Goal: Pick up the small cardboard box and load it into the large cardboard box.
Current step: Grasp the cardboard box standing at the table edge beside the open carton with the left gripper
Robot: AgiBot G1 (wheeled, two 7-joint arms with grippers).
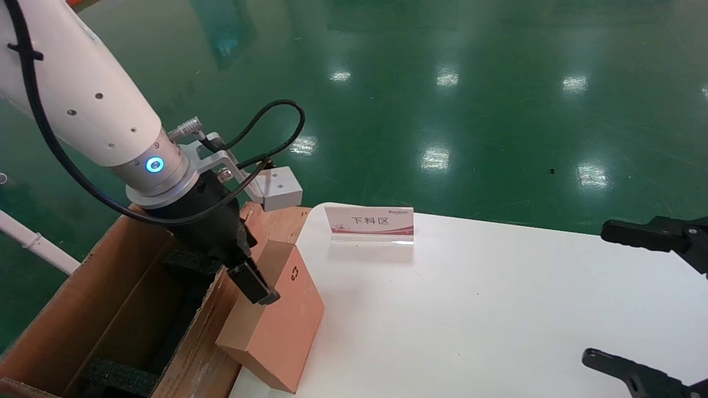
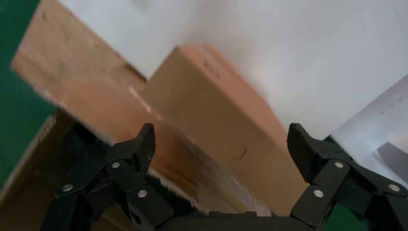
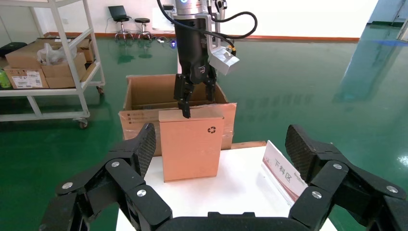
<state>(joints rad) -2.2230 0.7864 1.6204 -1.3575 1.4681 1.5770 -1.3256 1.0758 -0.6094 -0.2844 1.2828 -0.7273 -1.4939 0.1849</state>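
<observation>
The small cardboard box (image 1: 282,315) stands upright at the left edge of the white table (image 1: 470,309), its recycling symbol facing the right wrist camera (image 3: 190,144). The large cardboard box (image 1: 83,287) stands open right beside it, its rim above table level, with black foam (image 1: 119,376) inside. My left gripper (image 1: 257,287) is open just above the small box's top edge, one finger in front of it and one behind. In the left wrist view the small box (image 2: 226,120) lies between the spread fingers (image 2: 144,144). My right gripper (image 1: 600,293) is open and empty at the table's right side.
A small sign stand (image 1: 369,221) sits at the table's far edge. A wooden board (image 1: 282,221) lies between the table and the large box. A shelf cart (image 3: 48,62) with cartons stands farther off on the green floor.
</observation>
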